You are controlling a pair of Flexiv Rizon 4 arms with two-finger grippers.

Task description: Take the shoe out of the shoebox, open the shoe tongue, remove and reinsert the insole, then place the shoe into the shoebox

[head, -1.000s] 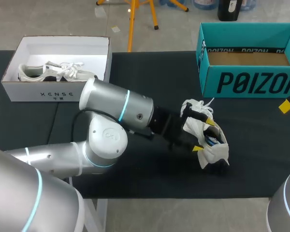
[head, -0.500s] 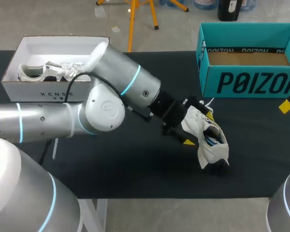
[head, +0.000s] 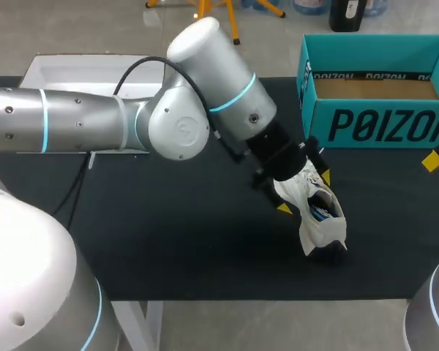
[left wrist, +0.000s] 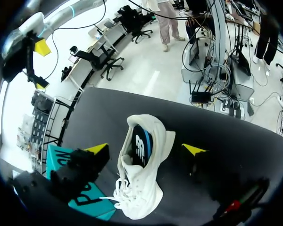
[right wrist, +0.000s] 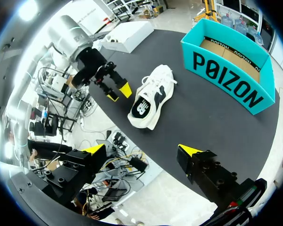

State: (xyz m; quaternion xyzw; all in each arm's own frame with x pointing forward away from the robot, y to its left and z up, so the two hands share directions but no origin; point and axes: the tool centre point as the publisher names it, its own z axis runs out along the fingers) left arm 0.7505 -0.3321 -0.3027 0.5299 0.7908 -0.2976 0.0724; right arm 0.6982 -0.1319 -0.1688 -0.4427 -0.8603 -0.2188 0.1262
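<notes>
Holding anything yet? asks the operator.

Nothing. My left claw (left wrist: 145, 149) hangs spread over the shoe (left wrist: 142, 188), one yellow tip on each side and neither touching. The shoe is out of the teal shoebox (head: 380, 124) and lies on the black table (head: 168, 241) just in front of it. Its laces (left wrist: 125, 195) are at the end toward the box and its opening at the end away. I can see the dark insole (left wrist: 141, 143) inside.

And the right one?

My right claw (right wrist: 141, 151) is spread and empty too, up off the table, with shoe and box both ahead of it.

So what's the step?

The tongue, I'd say. Squeezing where I hang would only pinch the side walls shut. Better to shift toward the box, slip one tip inside the opening behind the tongue with the other tip on the laces, then draw it back toward the box. The shoe looks light and may drag along, so my right claw ought to pin the end farthest from the box first.
</notes>
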